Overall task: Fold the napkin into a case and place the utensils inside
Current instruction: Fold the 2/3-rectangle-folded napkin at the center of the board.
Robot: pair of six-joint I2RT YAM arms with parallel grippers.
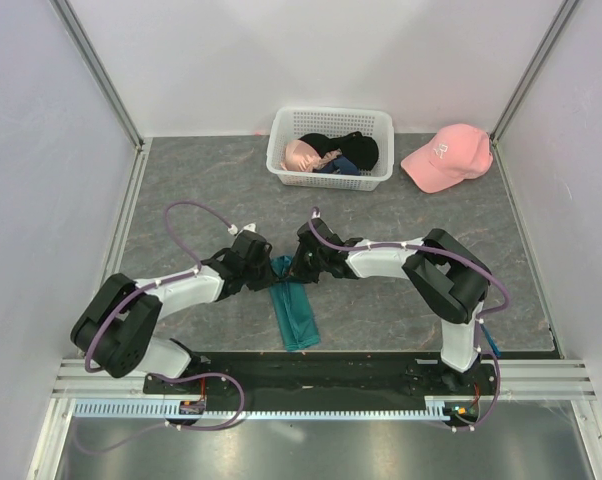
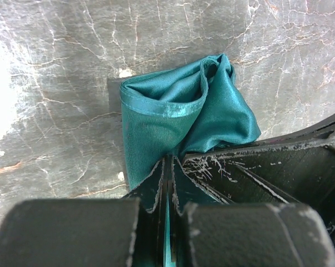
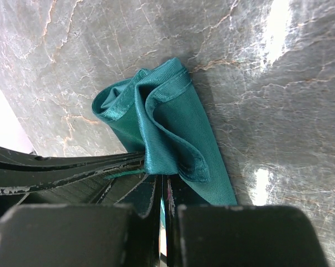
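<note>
This looks like a robotics lab test cell: plain white panel walls [image 1: 41, 150] set in aluminium posts [image 1: 99, 70] box in a grey marble-look table [image 1: 211, 180]. At its near edge a left arm [image 1: 181, 288] and a right arm [image 1: 381, 262] are bolted to a black plate [image 1: 311, 365] on a metal rail [image 1: 541, 378]. Purple cables [image 1: 196, 204] loop off both.

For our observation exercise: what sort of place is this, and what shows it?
Probably a robot lab test cell, not a home: white panel walls on aluminium posts enclose the table, and the left arm and right arm are bolted to a rail.
</note>
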